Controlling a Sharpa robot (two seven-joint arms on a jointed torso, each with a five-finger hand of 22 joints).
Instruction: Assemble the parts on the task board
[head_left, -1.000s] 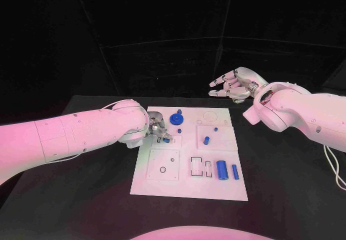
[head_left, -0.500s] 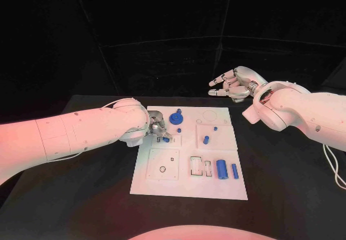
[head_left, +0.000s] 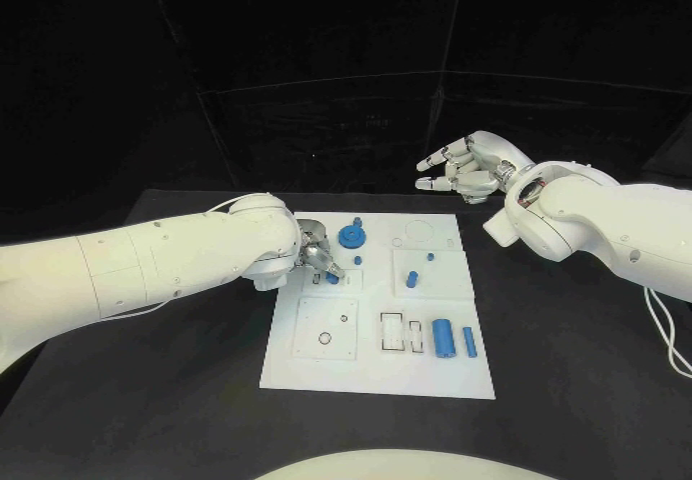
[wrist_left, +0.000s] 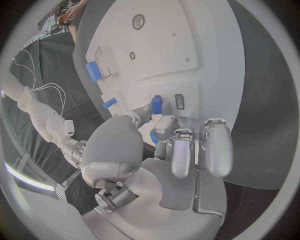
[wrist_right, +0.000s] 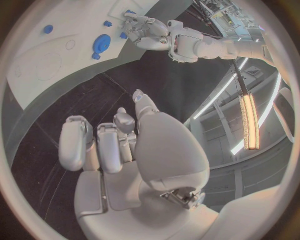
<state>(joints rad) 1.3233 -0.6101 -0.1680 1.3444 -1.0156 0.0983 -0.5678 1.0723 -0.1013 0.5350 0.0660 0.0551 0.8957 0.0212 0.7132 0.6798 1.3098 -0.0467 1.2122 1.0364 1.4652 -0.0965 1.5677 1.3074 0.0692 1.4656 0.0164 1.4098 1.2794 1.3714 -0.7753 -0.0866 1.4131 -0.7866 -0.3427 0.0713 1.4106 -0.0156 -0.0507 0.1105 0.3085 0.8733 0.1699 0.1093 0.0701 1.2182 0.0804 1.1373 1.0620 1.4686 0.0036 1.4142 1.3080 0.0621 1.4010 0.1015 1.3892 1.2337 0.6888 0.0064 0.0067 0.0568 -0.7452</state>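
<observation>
The white task board (head_left: 325, 365) lies in the middle of the black table. My left hand (head_left: 316, 260) is low over the board's left upper part and pinches a small blue part (head_left: 330, 279) between thumb and finger. In the left wrist view that blue part (wrist_left: 156, 105) sits right beside a small rectangular slot (wrist_left: 179, 101). A blue gear-shaped part (head_left: 352, 237) stands just beyond the hand. My right hand (head_left: 464, 167) hangs in the air beyond the board's far right corner, fingers apart, holding nothing.
Small blue pegs (head_left: 411, 279) stand in the board's right upper panel. Two blue cylinders (head_left: 444, 339) lie side by side at the board's lower right, next to open rectangular slots (head_left: 392, 332). Bare black table (head_left: 577, 380) lies on both sides of the board.
</observation>
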